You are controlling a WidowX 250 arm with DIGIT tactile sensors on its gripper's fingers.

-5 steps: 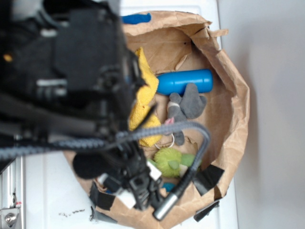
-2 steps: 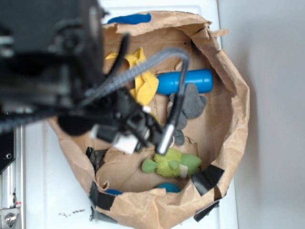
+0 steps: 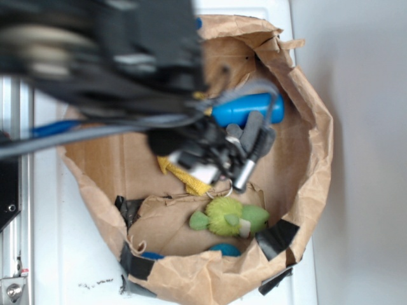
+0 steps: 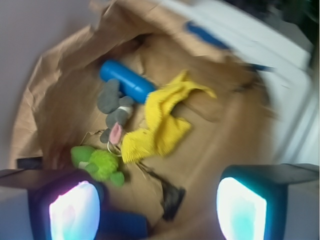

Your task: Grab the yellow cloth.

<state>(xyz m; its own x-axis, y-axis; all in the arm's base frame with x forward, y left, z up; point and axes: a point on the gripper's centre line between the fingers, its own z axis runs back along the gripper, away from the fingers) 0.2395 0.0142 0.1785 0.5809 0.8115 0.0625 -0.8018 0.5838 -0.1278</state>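
gripper (image 4: 157,205) spread wide, empty, above yellow cloth (image 4: 159,122) | risk: descent snags grey plush (image 4: 114,106) touching cloth edge

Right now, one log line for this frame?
phase: approach | pincer: open, empty, above bag | yellow cloth: on paper bag floor, ungrasped, beside blue cylinder

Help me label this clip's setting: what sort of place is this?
Probably a lab test setup, not a home: a crumpled brown paper bag patched with black tape sits on a white surface, holding the yellow cloth, a blue cylinder and small plush toys.
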